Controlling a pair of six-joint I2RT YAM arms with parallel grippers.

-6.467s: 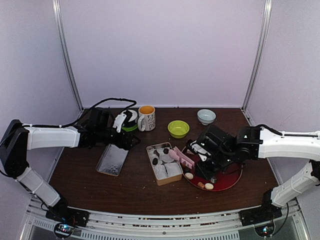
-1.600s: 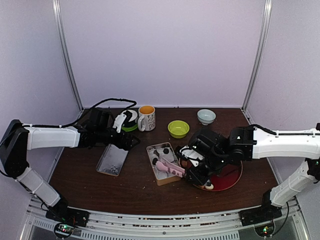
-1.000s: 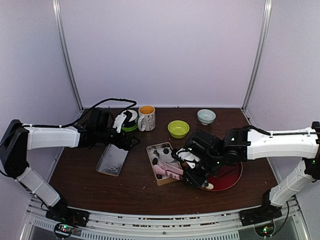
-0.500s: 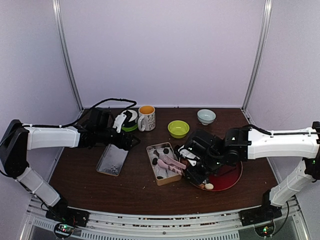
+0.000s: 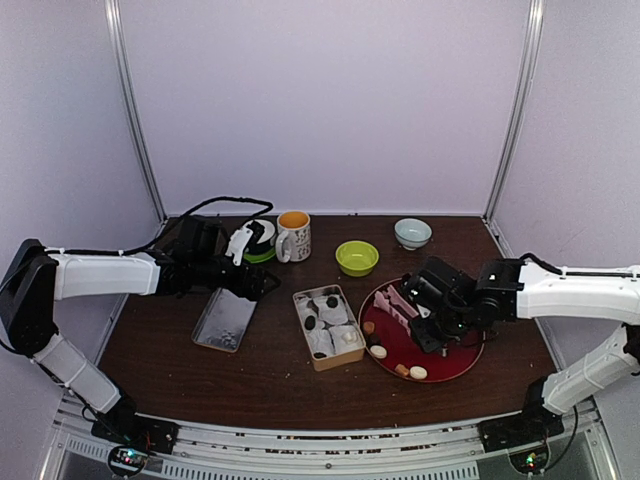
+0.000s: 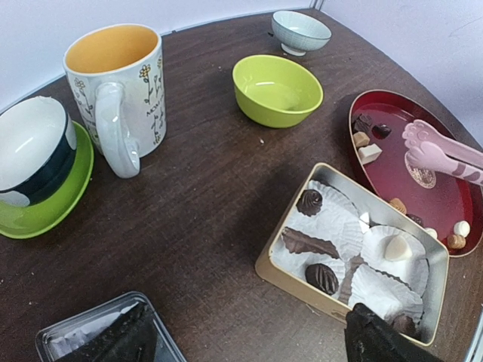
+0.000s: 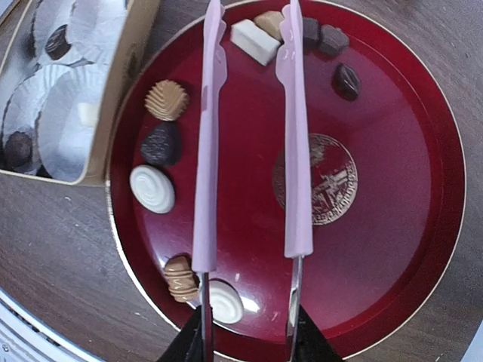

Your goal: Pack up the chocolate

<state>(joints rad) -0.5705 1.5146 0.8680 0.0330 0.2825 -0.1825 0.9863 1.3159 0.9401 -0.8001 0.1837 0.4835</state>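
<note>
Tongs (image 7: 290,151) sit clamped in your right tool (image 7: 245,339), tips spread above the red plate (image 7: 441,226), seemingly ready to straddle a piece; chocolate (image 7: 152,188) lies there and in the tin (image 6: 287,277); your left tool (image 6: 241,343) hangs jaws apart near the mug (image 6: 113,83)

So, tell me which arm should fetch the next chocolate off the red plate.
Right. The right end effector holds the pink tongs, tips empty, directly over the red plate where loose chocolates lie. The left end effector hangs open and empty on the other side of the box.
</note>
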